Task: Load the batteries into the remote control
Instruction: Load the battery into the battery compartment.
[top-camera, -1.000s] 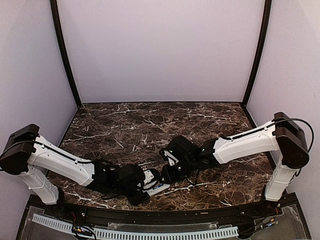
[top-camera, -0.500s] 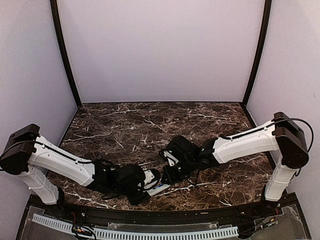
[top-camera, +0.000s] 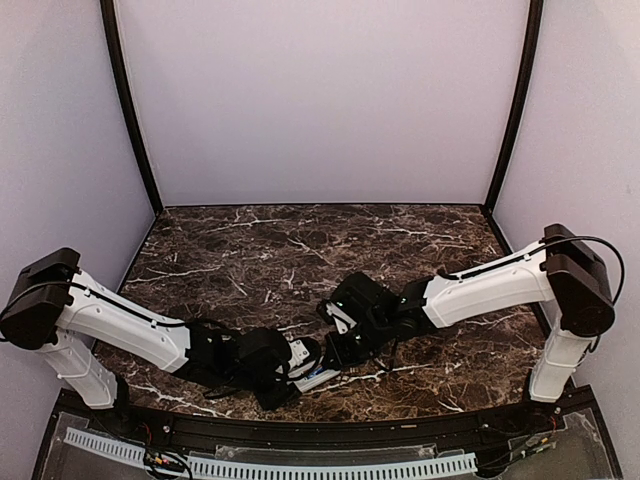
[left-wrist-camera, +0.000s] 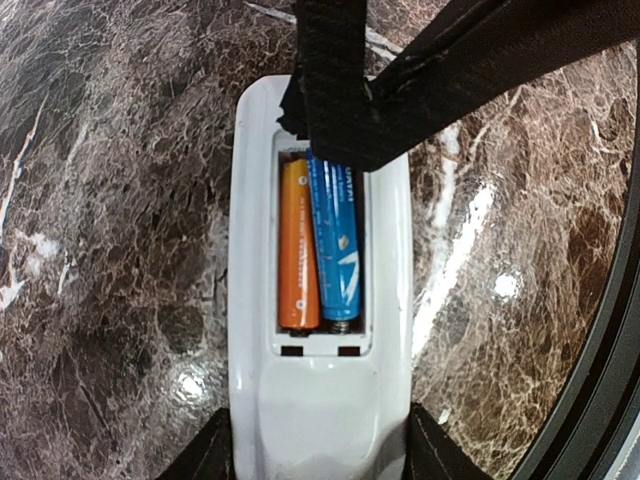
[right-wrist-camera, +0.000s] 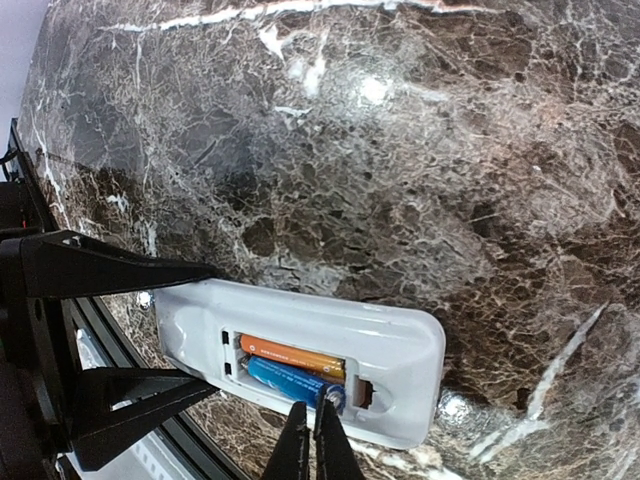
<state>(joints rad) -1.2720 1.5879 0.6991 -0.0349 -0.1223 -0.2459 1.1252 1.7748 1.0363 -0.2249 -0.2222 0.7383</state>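
I am working with both arms low over the dark brown, white-veined marble table (right-wrist-camera: 420, 150), near its front edge.

1. Left gripper (left-wrist-camera: 325, 448): I am holding its jaws partly apart and gripping the small white rectangular remote control (left-wrist-camera: 320, 400) across its width at one end. One finger (left-wrist-camera: 212, 455) is pressing against each long side. The remote control is lying flat on the table, plain back facing up, with the battery compartment uncovered.

2. Right gripper (right-wrist-camera: 312, 440): I am holding its jaws fully closed, so the two fingertips are forming a single narrow point with nothing between them. This point is bearing down on the end of the slim cylindrical blue battery (left-wrist-camera: 338, 250), at the end of the compartment far from the left gripper.

3. Compartment contents: the blue battery and the slim cylindrical orange-red battery (left-wrist-camera: 298, 245) are lying side by side, touching along their length, both inside the recess. The orange-red battery is sitting level in its slot. I cannot tell whether the end of the blue battery under my closed fingertips is sitting fully down.

In the top view, both grippers are meeting over the remote control (top-camera: 318, 377), with the left gripper (top-camera: 290, 365) just beside the right gripper (top-camera: 335, 350).
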